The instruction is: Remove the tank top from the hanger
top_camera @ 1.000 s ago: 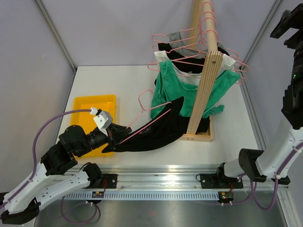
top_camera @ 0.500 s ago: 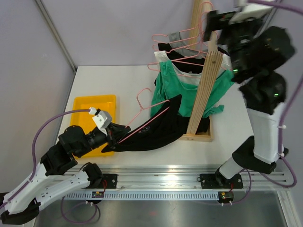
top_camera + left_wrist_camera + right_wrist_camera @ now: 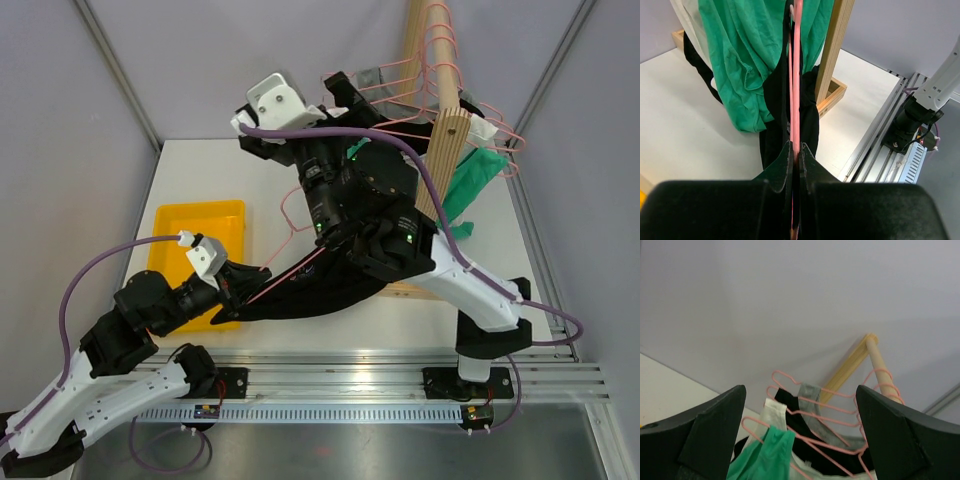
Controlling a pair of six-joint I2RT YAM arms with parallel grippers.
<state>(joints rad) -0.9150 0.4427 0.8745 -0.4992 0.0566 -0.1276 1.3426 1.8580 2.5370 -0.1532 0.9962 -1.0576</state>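
A black tank top (image 3: 320,292) hangs on a pink hanger (image 3: 300,270), stretched low over the table from the wooden rack (image 3: 450,130) toward the left arm. My left gripper (image 3: 240,287) is shut on the hanger's lower bar; in the left wrist view the pink hanger (image 3: 796,75) runs straight out from between the closed fingers of the left gripper (image 3: 796,148), with the black tank top (image 3: 810,125) draped around it. My right gripper (image 3: 305,105) is wide open and empty, raised high over the table's middle. In the right wrist view the right gripper (image 3: 800,405) faces the rack's hangers.
A yellow tray (image 3: 190,225) lies at the left. The rack carries more pink hangers with a green top (image 3: 772,452), a white one (image 3: 771,415), a black one (image 3: 792,407) and a grey one (image 3: 810,392). The right arm covers much of the rack's front.
The right arm has swung from the far right edge leftward, across over the rack and the table's middle. The left gripper keeps its hold on the hanger, almost unmoved.
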